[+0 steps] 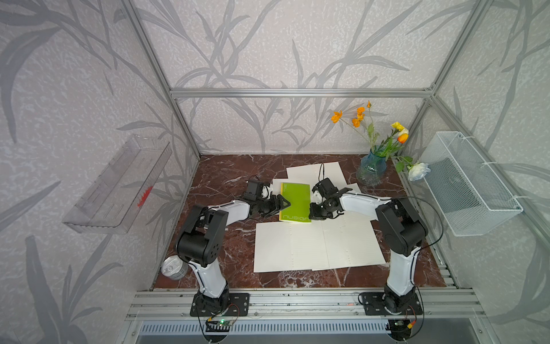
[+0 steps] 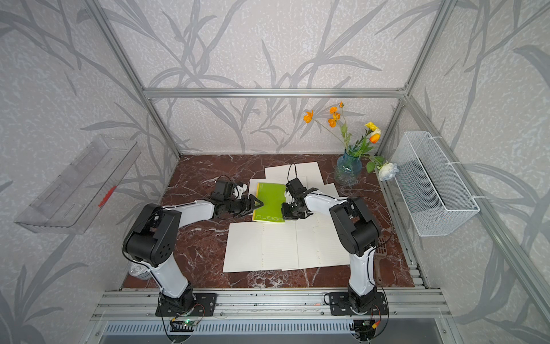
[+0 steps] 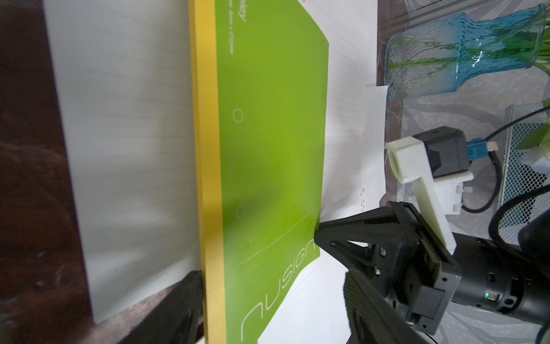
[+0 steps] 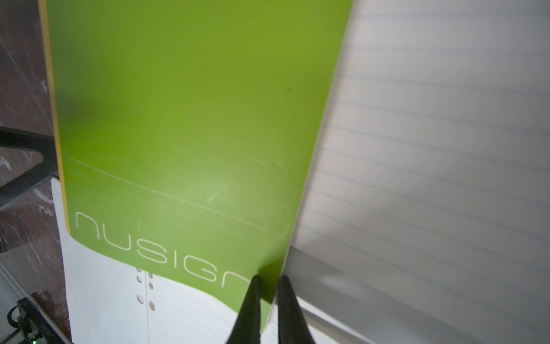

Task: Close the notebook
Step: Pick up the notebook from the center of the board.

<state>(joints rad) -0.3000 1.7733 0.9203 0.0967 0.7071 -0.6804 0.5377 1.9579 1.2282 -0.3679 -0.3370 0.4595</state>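
Observation:
The notebook (image 1: 294, 198) (image 2: 269, 198) has a green cover marked "nusign" and a yellow spine edge. It lies on loose white sheets at mid-table. My right gripper (image 1: 312, 213) (image 2: 285, 213) (image 4: 269, 280) is shut on the cover's near free corner, which bends up off the pages below. In the left wrist view the green cover (image 3: 268, 149) curves upward toward that grip. My left gripper (image 1: 284, 206) (image 2: 258, 205) (image 3: 272, 277) is open at the notebook's spine side, with one of its fingers (image 3: 181, 309) against the yellow edge. It holds nothing.
Lined loose sheets (image 1: 318, 247) cover the table's middle and back. A blue glass vase (image 1: 370, 168) with flowers stands back right. A can (image 1: 172, 268) sits front left by the left arm's base. A white mesh basket (image 1: 470, 184) hangs on the right wall and a clear shelf (image 1: 119, 184) on the left wall.

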